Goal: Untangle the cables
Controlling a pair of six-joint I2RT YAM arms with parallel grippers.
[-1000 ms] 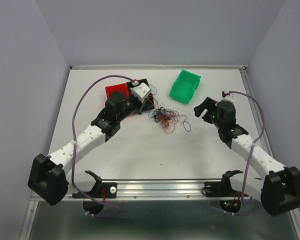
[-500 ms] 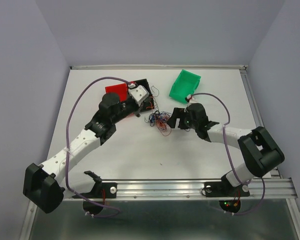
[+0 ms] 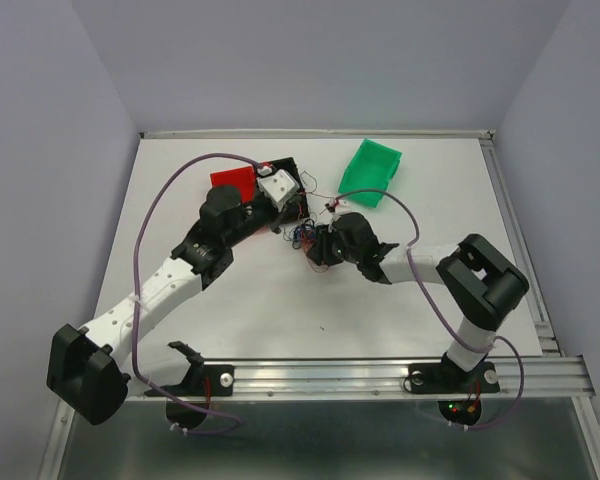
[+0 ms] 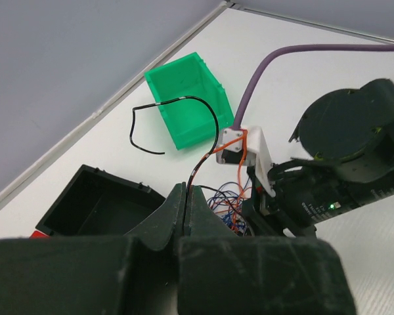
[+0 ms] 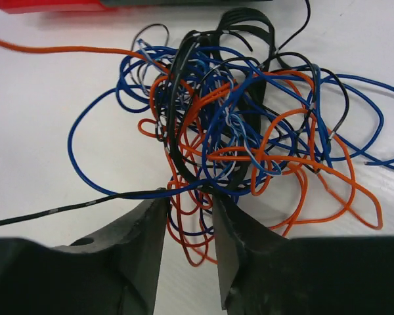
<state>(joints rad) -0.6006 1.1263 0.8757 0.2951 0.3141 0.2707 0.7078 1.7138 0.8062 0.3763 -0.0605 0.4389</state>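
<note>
The cables [image 3: 307,234] are a small tangle of thin orange, blue and black wires [image 5: 236,131] on the white table [image 3: 280,300], just right of the black bin. My left gripper [image 3: 282,218] is shut on one black wire [image 4: 177,99] that rises from its closed jaws [image 4: 186,189] and arcs over toward the green bin. My right gripper [image 3: 313,246] sits at the tangle's near edge. Its jaws [image 5: 189,197] stand apart with orange and blue loops between them, and a black strand crosses the left fingertip [image 5: 154,203].
A green bin [image 3: 370,172] lies tipped at the back right. A black bin [image 3: 285,168] and a red bin [image 3: 232,183] sit behind my left gripper. Thick lilac cables loop over both arms. The right arm's wrist [image 4: 354,151] fills the right of the left wrist view.
My right arm has swung left from the table's right side to the tangle, and its jaws have narrowed. The tangle is bunched tighter toward the black bin. The left gripper stayed shut.
</note>
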